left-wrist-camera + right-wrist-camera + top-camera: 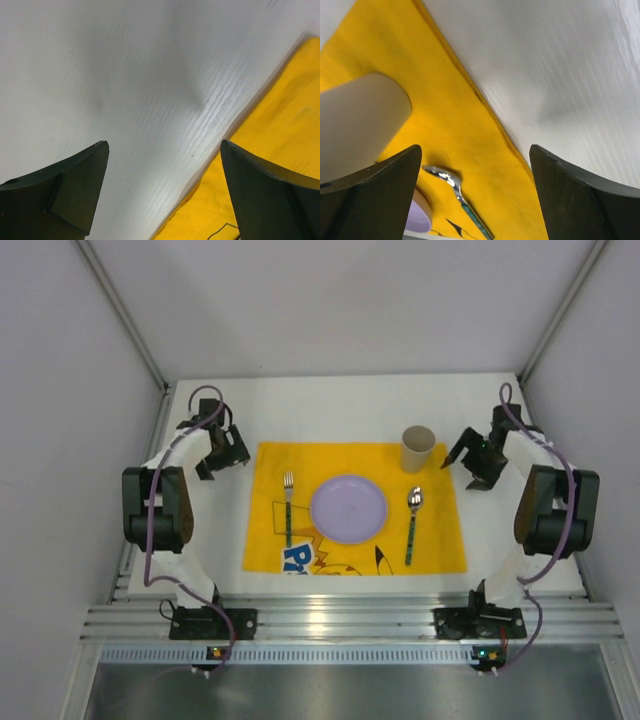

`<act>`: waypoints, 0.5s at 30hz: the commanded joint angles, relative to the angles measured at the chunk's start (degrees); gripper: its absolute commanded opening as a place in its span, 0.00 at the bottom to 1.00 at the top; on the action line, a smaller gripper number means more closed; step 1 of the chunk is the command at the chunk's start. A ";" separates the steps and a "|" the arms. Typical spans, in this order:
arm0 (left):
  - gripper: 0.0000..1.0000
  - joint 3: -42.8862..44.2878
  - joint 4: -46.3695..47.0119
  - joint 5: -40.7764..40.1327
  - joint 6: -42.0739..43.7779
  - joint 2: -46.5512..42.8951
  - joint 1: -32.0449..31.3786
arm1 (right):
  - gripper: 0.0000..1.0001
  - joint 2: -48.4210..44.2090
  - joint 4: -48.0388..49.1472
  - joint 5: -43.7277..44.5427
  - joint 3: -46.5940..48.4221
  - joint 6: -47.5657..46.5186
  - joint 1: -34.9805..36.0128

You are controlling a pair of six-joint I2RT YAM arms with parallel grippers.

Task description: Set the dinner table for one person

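A yellow cartoon-print mat lies on the white dinner table. On the mat are a lilac plate, a green-handled fork left of it, a green-handled spoon right of it, and a beige cup at the mat's far right. My left gripper is open and empty over bare table beside the mat's far-left corner. My right gripper is open and empty just right of the cup. The right wrist view shows the cup, spoon and plate.
Grey enclosure walls stand on the left, right and back of the table. A metal rail runs along the near edge, where both arm bases are bolted. The left wrist view shows the mat's edge on white tabletop.
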 commanded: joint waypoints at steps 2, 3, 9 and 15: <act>0.98 -2.46 -1.76 -5.70 -0.20 -12.09 0.23 | 0.90 -19.13 0.97 4.72 -9.18 -0.65 1.66; 0.98 -3.25 -1.15 -4.92 0.06 -13.60 0.23 | 0.90 -21.79 0.45 4.37 -9.98 -0.30 2.18; 0.98 -10.18 -1.41 -1.13 -1.34 -23.35 0.31 | 0.91 -37.36 -6.31 1.47 -9.38 -0.47 7.44; 0.98 -14.67 -3.07 -0.25 -2.04 -30.92 0.23 | 0.96 -47.38 -12.19 -1.25 -9.55 -1.26 12.90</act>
